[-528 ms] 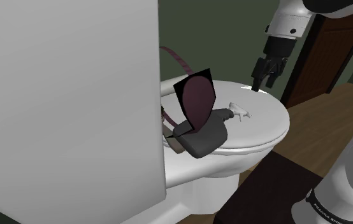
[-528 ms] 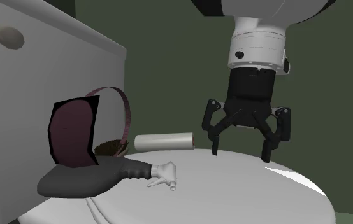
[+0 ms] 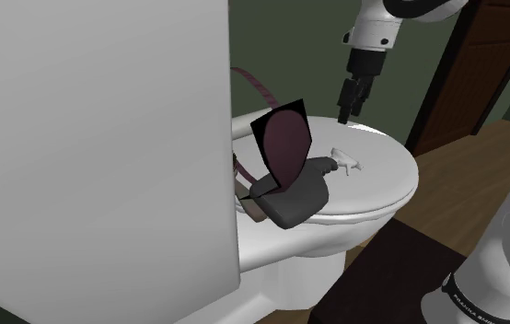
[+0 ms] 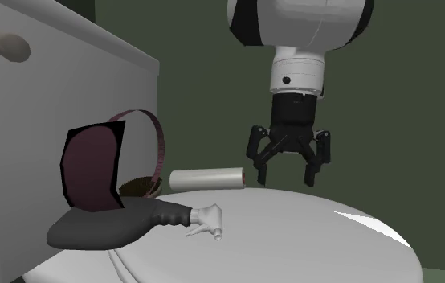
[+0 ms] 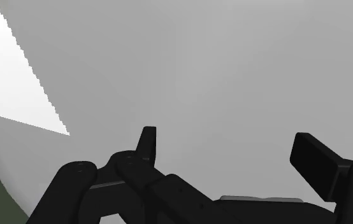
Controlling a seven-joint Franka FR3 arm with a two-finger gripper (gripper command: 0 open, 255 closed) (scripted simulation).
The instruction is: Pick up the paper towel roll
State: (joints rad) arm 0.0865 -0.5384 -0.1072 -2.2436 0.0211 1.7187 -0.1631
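So the gripper (image 4: 287, 170) has slid over toward the tank side since half a second ago. In the second exterior view it's moved left and come out noticeably closer to the roll. Its fingers (image 5: 146, 143) are spread wide with nothing between them, and it hangs just above the white toilet lid (image 4: 309, 233) without touching it. The wrist view has plain lid surface past the fingertips.

The paper towel roll (image 4: 209, 178) is a pale cylinder lying on its side at the back of the lid, its bottom edge tucked behind the lid's curve. The nearest fingertip looks just beside the roll's end in that view, but I honestly can't tell how far apart they are in depth.

My take is that this is the approach step, with no grasp yet. To do it well, I'd get the hand over the middle of the roll rather than its end. I'd turn the wrist so the fingers straddle the roll across its width, then come straight down and close gently. It'll probably squish a bit, and it can roll away if one finger nudges it first.

Further out, a maroon ring (image 4: 158, 149) sits right by the roll's far end, so stay clear of that. A dark grey object (image 4: 104, 227) with a white hand-shaped tip (image 4: 205, 219) lies on the lid nearer the camera. The tank (image 4: 44, 104) is off to the left.
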